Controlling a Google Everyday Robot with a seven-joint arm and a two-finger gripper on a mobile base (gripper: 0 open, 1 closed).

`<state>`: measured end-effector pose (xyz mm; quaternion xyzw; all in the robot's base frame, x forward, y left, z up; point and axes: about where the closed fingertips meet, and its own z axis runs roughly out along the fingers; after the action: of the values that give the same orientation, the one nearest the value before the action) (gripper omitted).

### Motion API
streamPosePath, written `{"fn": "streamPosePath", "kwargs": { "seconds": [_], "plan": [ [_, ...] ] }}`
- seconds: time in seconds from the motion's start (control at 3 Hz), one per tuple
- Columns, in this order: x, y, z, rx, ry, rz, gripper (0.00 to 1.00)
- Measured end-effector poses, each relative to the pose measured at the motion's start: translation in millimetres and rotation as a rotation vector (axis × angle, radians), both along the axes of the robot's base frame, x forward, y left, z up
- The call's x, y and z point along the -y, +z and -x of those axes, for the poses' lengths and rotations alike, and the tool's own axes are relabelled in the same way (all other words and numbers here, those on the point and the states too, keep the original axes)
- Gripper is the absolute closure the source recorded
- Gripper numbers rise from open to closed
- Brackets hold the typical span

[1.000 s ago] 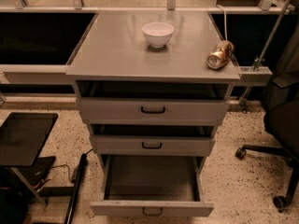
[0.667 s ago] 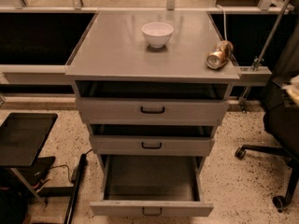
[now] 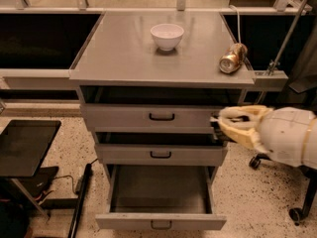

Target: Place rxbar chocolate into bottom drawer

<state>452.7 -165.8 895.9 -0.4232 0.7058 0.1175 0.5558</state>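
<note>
rxbar chocolate mostly hidden inside pincer, right of upper drawers.

From my station I see dim, warm light falling from above onto the tabletop, leaving a soft sheen around the white bowl. The can at the tabletop's right edge glints. Gaps under the tabletop sit in deep shadow. The pincer, below the tabletop's right corner, looks pale and brightly lit.

Floor: speckled terrazzo — pale with dark flecks.
Centre: grey metal cabinet.
Left: low black side table — cables beneath.
Right: office chair castors.
Behind: dark recesses.
</note>
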Motion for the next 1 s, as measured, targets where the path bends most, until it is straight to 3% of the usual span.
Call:
{"fn": "streamPosePath", "kwargs": {
  "seconds": [0.33, 0.67, 1.0],
  "plan": [
    [-16.2, -1.4, 1.0, -0.004, 0.027, -0.013, 1.0],
    [-16.2, -1.5, 1.0, -0.004, 0.027, -0.013, 1.0],
    [-20.5, -24.5, -2.0, -0.012, 0.049, -0.069, 1.0]
  ]
}}
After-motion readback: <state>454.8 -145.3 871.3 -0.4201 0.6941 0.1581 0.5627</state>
